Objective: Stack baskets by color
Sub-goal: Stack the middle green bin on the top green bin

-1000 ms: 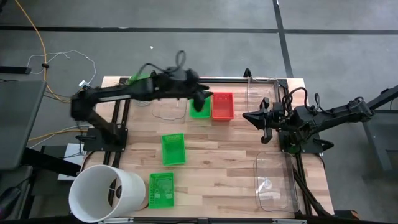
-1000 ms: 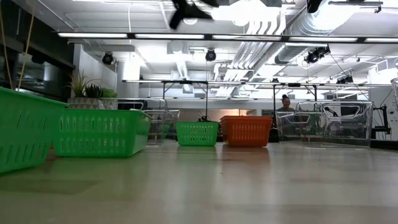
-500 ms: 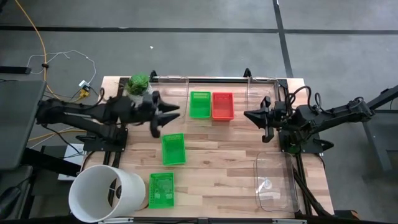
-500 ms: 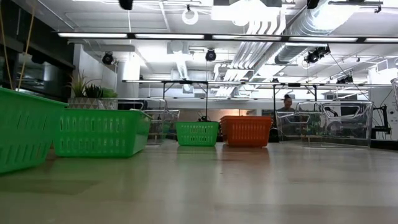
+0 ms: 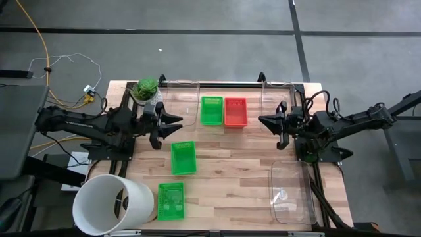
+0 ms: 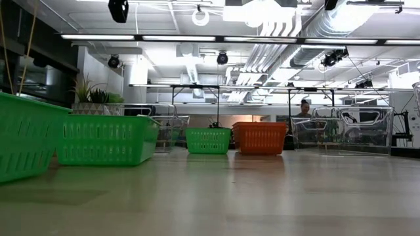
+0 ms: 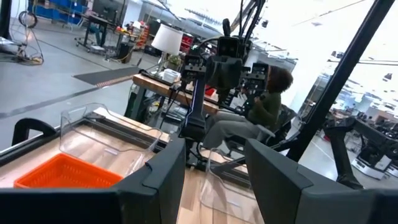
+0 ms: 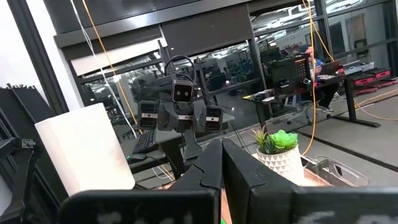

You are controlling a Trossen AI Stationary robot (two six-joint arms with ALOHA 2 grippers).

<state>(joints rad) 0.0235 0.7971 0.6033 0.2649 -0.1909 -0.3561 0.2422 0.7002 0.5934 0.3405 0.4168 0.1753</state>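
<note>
Three green baskets and one red basket sit flat on the wooden table. One green basket [image 5: 212, 110] sits beside the red basket [image 5: 235, 112] at the far side. Another green basket [image 5: 183, 158] is mid-table, and the third [image 5: 171, 200] lies near the front edge. My left gripper [image 5: 176, 124] hangs open and empty at the table's left, pointing level toward the right, clear of every basket. My right gripper [image 5: 261, 121] is shut and empty at the right, pointing left. The left wrist view shows the red basket [image 7: 68, 175] beyond the open fingers.
A large white bucket [image 5: 108, 204] stands at the near left corner. A clear plastic bin [image 5: 293, 191] lies at the near right, and two more [image 5: 179, 102] [image 5: 276, 99] at the far edge. A potted plant [image 5: 146, 89] stands far left. A person sits beyond the table [image 7: 264, 109].
My left gripper has drawn back from above the far green basket toward the table's left edge, staying at the same height and tipping up from a slant to level. Its fingers have stayed open. The baskets have kept their places.
</note>
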